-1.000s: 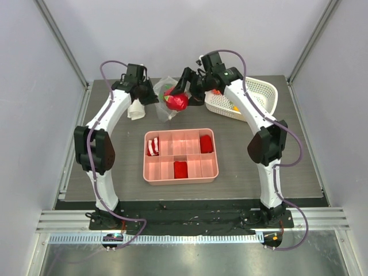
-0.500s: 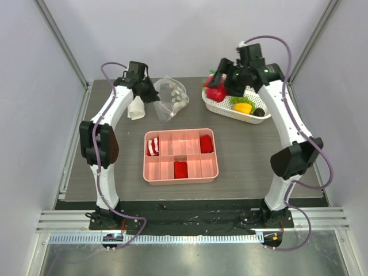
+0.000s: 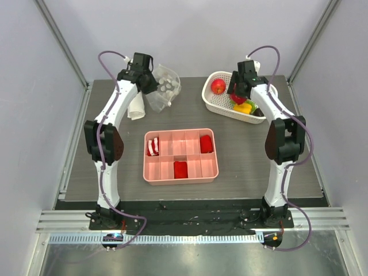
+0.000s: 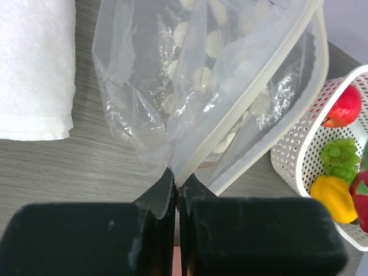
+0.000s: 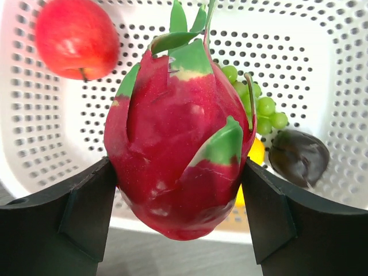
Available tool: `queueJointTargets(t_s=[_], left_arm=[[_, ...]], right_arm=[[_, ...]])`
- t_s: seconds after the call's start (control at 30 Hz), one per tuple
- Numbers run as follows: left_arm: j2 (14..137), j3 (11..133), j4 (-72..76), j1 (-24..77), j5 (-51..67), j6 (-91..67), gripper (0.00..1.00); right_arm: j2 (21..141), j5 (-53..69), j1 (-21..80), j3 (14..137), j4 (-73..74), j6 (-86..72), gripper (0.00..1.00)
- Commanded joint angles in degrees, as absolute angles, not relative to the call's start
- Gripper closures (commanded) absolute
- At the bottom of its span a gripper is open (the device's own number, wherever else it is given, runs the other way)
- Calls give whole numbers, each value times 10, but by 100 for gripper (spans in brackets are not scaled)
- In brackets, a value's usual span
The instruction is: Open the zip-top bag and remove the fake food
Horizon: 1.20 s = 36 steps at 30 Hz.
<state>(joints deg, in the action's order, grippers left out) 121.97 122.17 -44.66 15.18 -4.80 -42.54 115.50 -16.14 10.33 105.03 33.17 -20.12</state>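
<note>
Nearest the arm bases, a pink plastic compartment tray (image 3: 195,168) sits mid-tabletop with red blocks and a striped piece in some cells. It plays no part right now. Beyond it to the left, past a white rolled cloth (image 3: 136,109), the left arm (image 3: 119,106) has its jaws pressed together on a corner of the clear, floppy zip-top bag (image 4: 218,86). The zip strip runs diagonally away from the jaws and the mouth looks parted. Only pale round marks show through the film, with no coloured piece visible inside. Well apart, at the far right, the right arm (image 3: 265,103) has its jaws spread wide and clamped on the flanks of a glossy red-pink plastic dragon fruit with green scales (image 5: 172,144). The fruit's long axis runs along the fingers, leafy tip leading. It hangs directly over the white perforated plastic basket (image 5: 322,75), which already holds a red plastic apple (image 5: 75,37), green plastic grapes (image 5: 261,109), a yellow plastic pepper (image 3: 244,107) and a dark purple-black piece (image 5: 299,155). The basket floor lies straight beyond the fruit, so letting go there is probably what remains. The right arm is the only one near the basket.
</note>
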Motion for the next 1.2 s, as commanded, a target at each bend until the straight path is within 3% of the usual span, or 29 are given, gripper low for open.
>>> queueJointTargets(t_s=[0.0,0.07,0.13,0.17,0.2,0.23,0.27,0.3,0.33,0.57,0.73,0.87,0.97,1.17], left_arm=[[1238,1244,-437,172,-96,-417,94],[1268,1290,-460,176,-89,-419,85],[1291,1307,-476,181,-88,-411,68],[1289,1306,-475,184,-91,-402,62],[1285,1300,-465,186,-97,-399,50],[1272,1296,-460,186,-98,-397,46],[1262,1291,-452,186,-97,-391,40],[1253,1287,-446,186,-97,-390,17],[1232,1286,-443,186,-95,-389,2],[1133,1291,-451,198,-35,-373,0],[1007,1129,-401,235,59,-386,0],[879,986,-360,313,128,-378,0],[765,912,-342,353,101,-372,0],[633,895,-345,357,82,-356,0]], right_arm=[[1182,-179,103,1110,249,-167,89],[1200,-174,102,1125,253,-174,78],[1206,-165,102,1133,258,-181,64],[1207,-157,101,1135,259,-182,49],[1211,-153,102,1138,271,-185,41],[1213,-149,102,1152,283,-186,29],[1213,-143,102,1157,293,-186,24],[1206,-142,102,1158,308,-189,18],[1202,-142,102,1158,316,-192,1],[1163,-114,102,1192,432,-197,0],[1100,-64,106,1201,488,-228,0],[990,-29,138,1105,504,-256,0],[879,-66,187,1017,504,-253,0],[692,-63,198,912,526,-304,0]])
